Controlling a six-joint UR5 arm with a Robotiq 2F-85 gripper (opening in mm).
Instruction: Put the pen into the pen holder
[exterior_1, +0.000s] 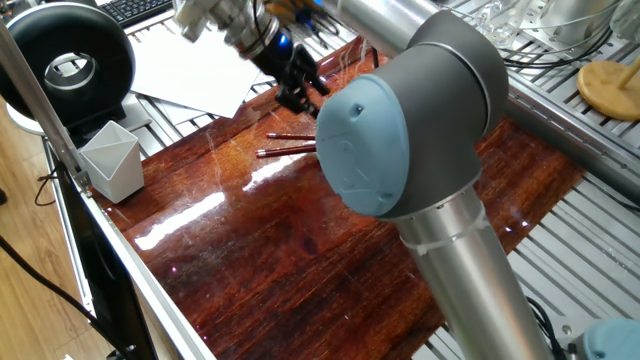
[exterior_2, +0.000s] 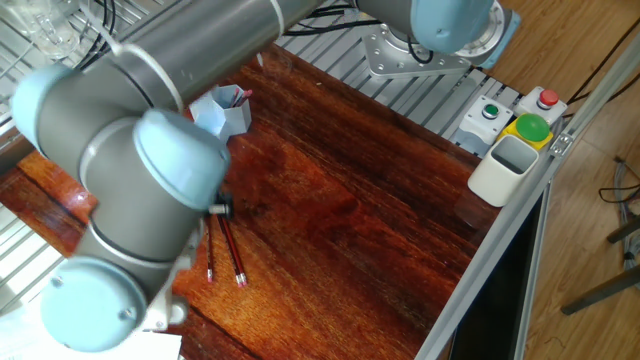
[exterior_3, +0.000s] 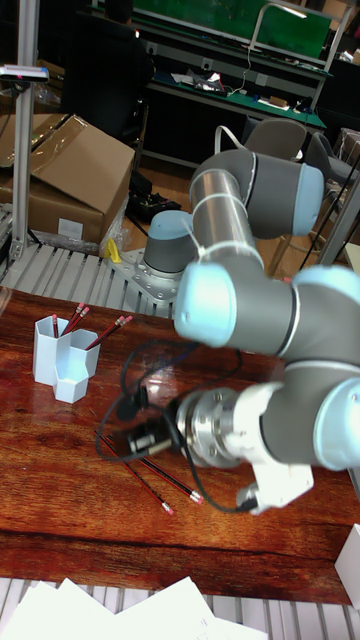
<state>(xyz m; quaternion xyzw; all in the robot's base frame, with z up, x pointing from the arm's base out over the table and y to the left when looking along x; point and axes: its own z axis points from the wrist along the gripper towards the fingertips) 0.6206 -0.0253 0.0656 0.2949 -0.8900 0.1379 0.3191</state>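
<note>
No legible text, labels, brands or numbers were found in any view. The keyboard (exterior_1: 140, 9), upper left of one fixed view, had keys too small to read.

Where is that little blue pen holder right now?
In the tall fixed view the pen holder stands on the wooden table at far left, left of the gripper, with several pens already in it.

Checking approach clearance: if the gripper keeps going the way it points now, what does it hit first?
Probably the pens lying on the table. The gripper points down at their near ends, just above them. Depth is unclear, so it could meet bare wood beside them instead.
</note>
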